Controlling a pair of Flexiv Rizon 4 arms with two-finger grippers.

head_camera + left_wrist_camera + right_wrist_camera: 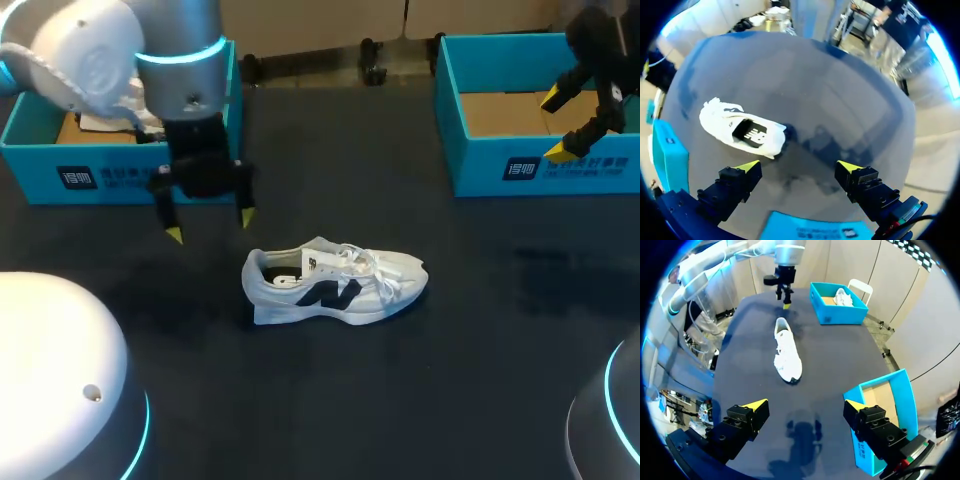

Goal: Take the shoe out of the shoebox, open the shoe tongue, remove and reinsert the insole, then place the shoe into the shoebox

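Note:
A white shoe (335, 284) with a dark side logo lies on its sole in the middle of the dark table, heel toward the left; it also shows as the shoe (742, 129) and the shoe (786, 351). My left gripper (210, 224) hangs open above the table just left of the heel, nothing between its fingers (747, 166). My right gripper (560, 125) is open and raised over the empty blue shoebox (500, 160) at the back right, seen too as the shoebox (900, 405). The right gripper (805, 405) holds nothing.
A second blue box (60, 160) with white items inside stands at the back left, behind my left arm, and appears as the box (837, 302). White rounded arm bases (60, 380) sit at the front corners.

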